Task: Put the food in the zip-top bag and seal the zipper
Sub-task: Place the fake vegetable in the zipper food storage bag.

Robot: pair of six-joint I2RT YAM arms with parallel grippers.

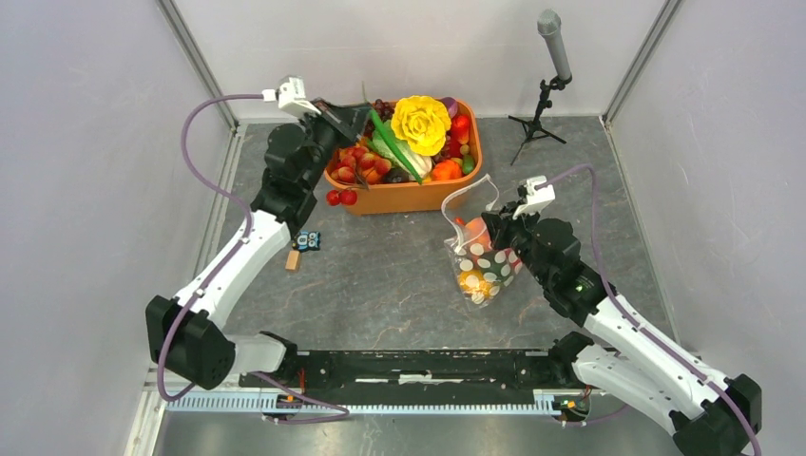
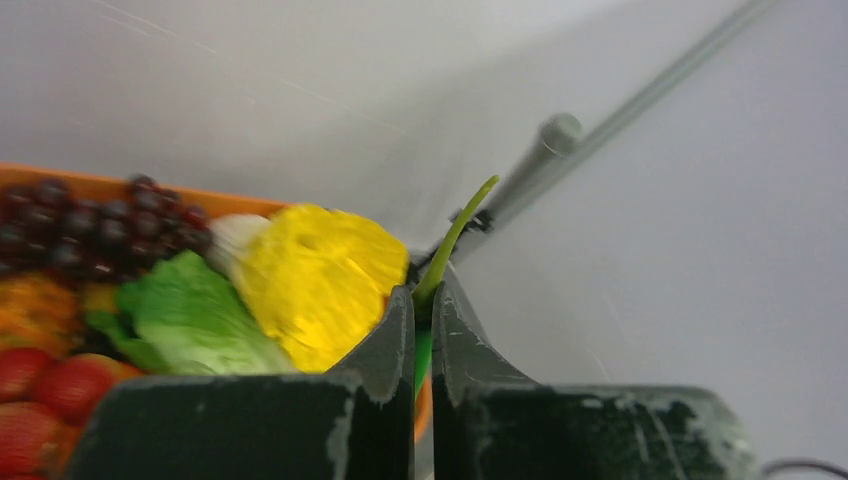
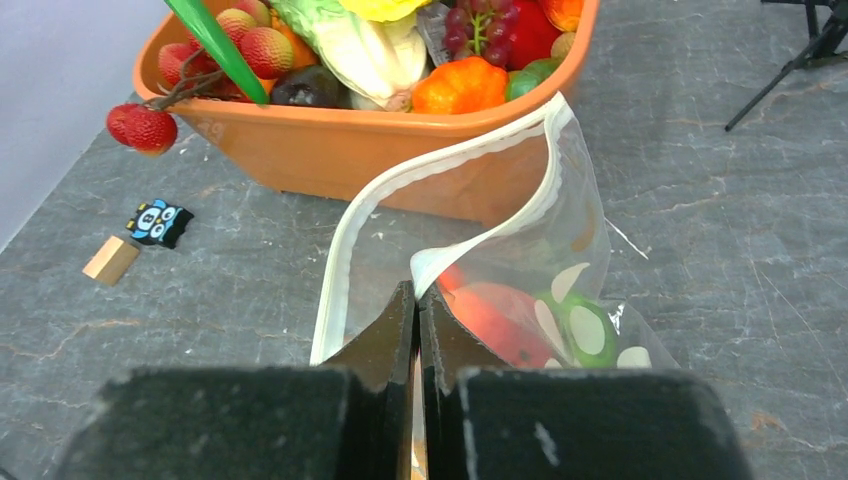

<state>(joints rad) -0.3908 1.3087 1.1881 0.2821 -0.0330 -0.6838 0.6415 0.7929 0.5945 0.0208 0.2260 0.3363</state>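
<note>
Bag (image 3: 585, 250): thin clear plastic, glossy and creased, printed with opaque white dots. Zipper (image 3: 342, 250): whitish, opaque plastic strip, duller than the film. Food (image 3: 460, 85): smooth, shiny moulded plastic; the red fruits (image 3: 150, 128) look pebbled. Stalk (image 2: 455, 235): smooth green plastic. Tub (image 3: 330, 150): smooth orange plastic with a soft sheen. Table (image 3: 200, 330): dark grey, stone-like, veined, matt. Fingers (image 2: 385, 350): matt black, scuffed, pale chips along the edges. Block (image 3: 111, 259): bare wood.

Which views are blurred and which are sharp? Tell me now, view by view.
Left wrist: smeared, with the yellow food and the green stalk in the left claw all soft. Right wrist: crisp on the zipper of the zip-top bag, held in the right claw. Top external: evenly lit, sharp, soft shadows.
</note>
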